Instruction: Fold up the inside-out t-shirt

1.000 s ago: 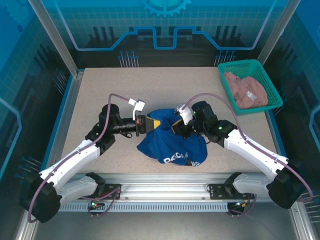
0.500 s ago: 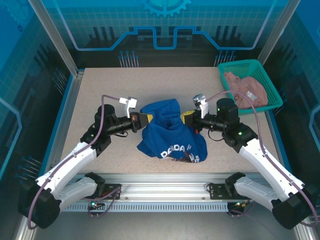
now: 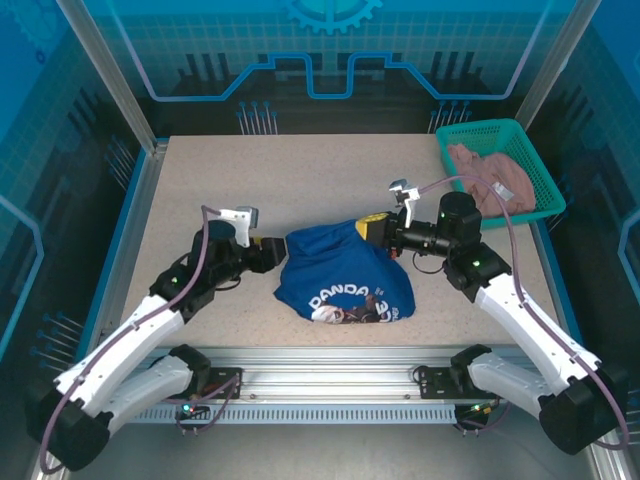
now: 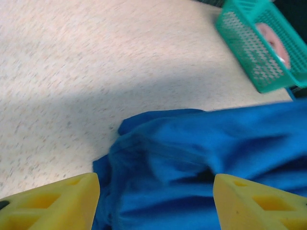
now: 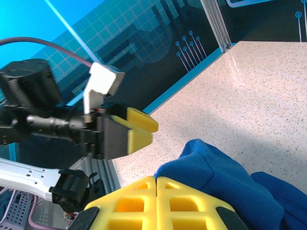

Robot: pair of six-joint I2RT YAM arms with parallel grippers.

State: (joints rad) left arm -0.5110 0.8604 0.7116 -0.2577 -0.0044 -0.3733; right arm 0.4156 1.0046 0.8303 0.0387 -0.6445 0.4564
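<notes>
Top external view: the t-shirt [image 3: 340, 275] lies bunched in the middle of the desk [image 3: 300, 175], toward its near edge, blue with pale lettering on the near face. The left gripper [image 3: 268, 250] sits just beside the shirt's left edge, well above the desk. The right gripper [image 3: 375, 232] is at the shirt's upper right corner, lifted high, with cloth reaching up to it. A green basket [image 3: 497, 170] at the far right corner holds a pinkish garment [image 3: 487, 180].

Left wrist view: two yellow fingers [image 4: 53, 203] stand wide apart at the bottom corners, spread open with nothing between them. Beyond them the t-shirt [image 4: 201, 158] lies in rumpled folds on the speckled desk [image 4: 72, 62]. The basket [image 4: 259, 45] shows at the upper right.

Right wrist view: the right gripper [image 5: 156, 178] has its yellow fingers pressed together; a fold of the t-shirt [image 5: 225, 177] rises just beside them, but the pinch itself is hidden. Across the desk [image 5: 249, 91] is the left gripper [image 5: 136, 129], its fingers parted.
</notes>
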